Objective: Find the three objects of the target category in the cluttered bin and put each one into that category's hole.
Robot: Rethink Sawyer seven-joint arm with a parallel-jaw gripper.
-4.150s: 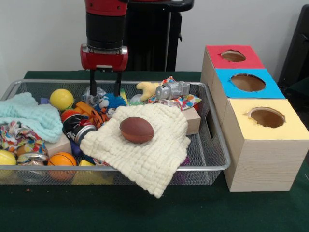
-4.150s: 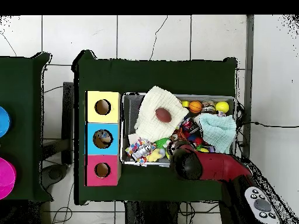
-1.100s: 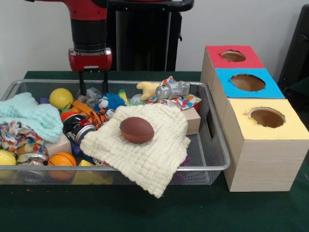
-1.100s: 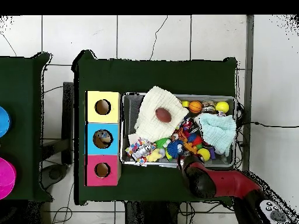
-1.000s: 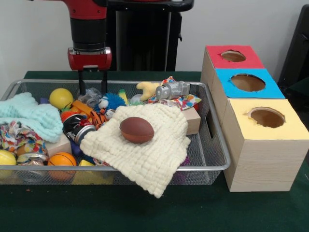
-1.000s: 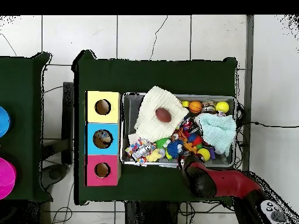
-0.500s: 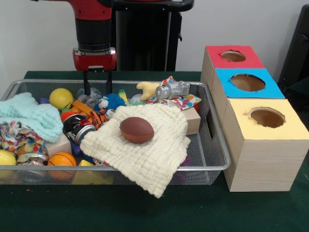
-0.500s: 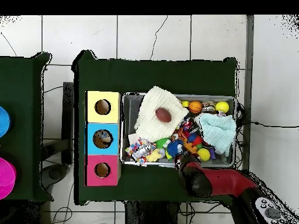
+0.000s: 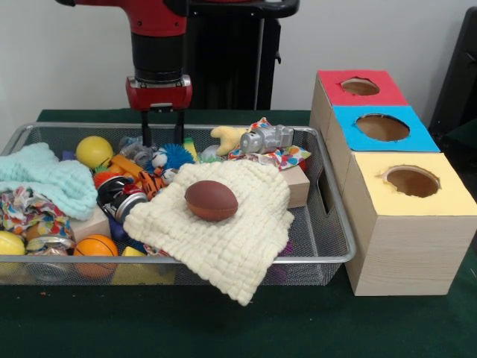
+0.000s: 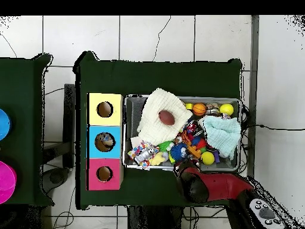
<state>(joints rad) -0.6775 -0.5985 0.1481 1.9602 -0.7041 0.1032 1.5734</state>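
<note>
Three boxes stand in a row beside the bin (image 9: 328,257), and the hole (image 9: 360,86) that matters is the one in the red top, farthest from the front camera (the blue and yellow ones sit nearer). Against a second ago, the arm has slid sideways along the bin's far rim toward the boxes: the gripper (image 9: 162,136) hung above the grey and orange clutter near the yellow ball (image 9: 94,151), and now it hangs over the blue fuzzy toy (image 9: 174,157). Its two dark fingers (image 9: 147,134) point straight down and are fully open, and nothing is held. Nothing in the bin appears to have been disturbed; the brown football (image 9: 211,200) lies on the cream cloth (image 9: 231,227) as it did, and the pale blue cloth (image 9: 46,183) covers the opposite end. The shift reads as searching, not picking: the arm seems to be lining up over a new candidate. No object looks to have reached the red box, so the sorting is probably at an early stage, and a descent into the pile seems the likely next need.
</note>
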